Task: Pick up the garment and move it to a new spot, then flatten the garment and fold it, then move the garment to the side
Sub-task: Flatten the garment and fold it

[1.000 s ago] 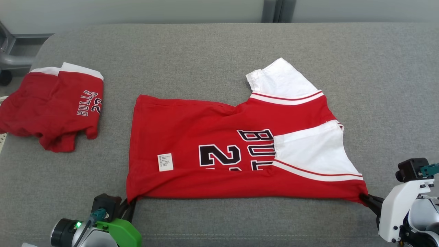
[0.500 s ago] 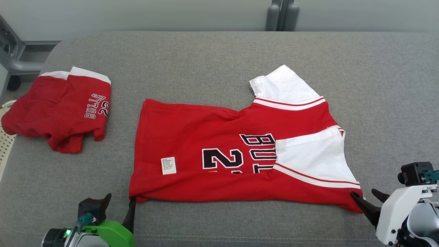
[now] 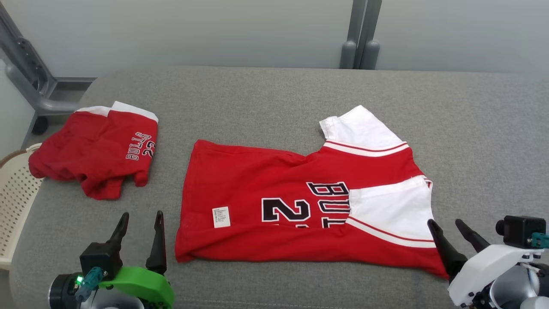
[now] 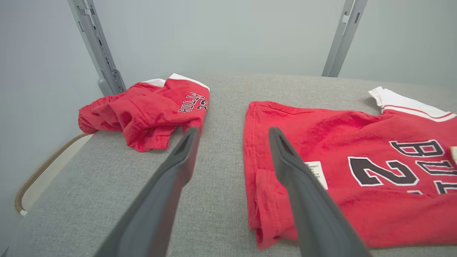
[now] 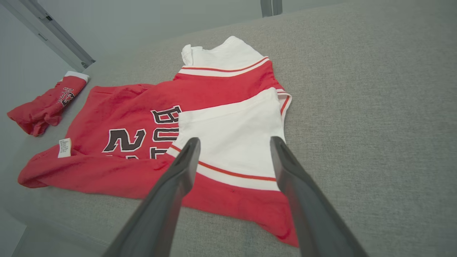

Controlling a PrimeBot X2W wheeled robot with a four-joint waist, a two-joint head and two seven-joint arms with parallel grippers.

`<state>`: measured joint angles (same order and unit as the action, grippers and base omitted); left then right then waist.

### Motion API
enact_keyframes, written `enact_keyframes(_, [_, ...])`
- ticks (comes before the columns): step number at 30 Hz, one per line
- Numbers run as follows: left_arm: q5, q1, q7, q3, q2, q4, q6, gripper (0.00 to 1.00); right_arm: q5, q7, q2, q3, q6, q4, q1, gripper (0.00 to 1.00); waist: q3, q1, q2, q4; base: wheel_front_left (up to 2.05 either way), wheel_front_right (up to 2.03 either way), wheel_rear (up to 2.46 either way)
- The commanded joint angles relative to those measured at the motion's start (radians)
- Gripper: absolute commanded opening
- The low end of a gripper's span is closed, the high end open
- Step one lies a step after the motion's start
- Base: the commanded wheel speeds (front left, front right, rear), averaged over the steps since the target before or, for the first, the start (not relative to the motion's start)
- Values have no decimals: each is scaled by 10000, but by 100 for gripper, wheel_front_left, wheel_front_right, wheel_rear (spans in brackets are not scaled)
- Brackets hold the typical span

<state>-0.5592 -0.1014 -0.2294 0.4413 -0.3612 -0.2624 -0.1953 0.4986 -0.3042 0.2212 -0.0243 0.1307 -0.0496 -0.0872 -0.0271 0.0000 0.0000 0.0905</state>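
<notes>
Red Bulls jersey [image 3: 257, 180] half-folded mid-frame; left fingers [image 3: 158, 244], right fingers [image 3: 444, 249] wide, empty. Bunched lower-left corner might unfold on regrasp.

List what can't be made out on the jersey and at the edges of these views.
Head view: the folded-over white sleeve covers the end of the lettering on the jersey, and a fold hides the digits' lower part.
Head view: the care label has print too small to read.
Head view: the basket is cut by the left edge, partly behind the grey cushion.
Left wrist view: the right edge cuts the jersey's lettering.
</notes>
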Motion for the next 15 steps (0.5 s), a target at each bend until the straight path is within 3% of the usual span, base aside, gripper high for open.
enact_keyframes(1, [142,133,-135,-76,34,140,-95,100,-150,251,-152,31,-1,136,-8,100,262,0,0,10,0,0,0])
enact_keyframes(9, [516,64,-363,-631,617,791,56,100,-893,1985,-1110,-6,-1,761,306,100,615,0,0,-50,0,0,0])
enact_keyframes(15, [798,239,-362,-934,1063,651,767,100,-1558,2949,-1404,-204,-2,1186,307,100,830,0,0,-124,0,0,0])
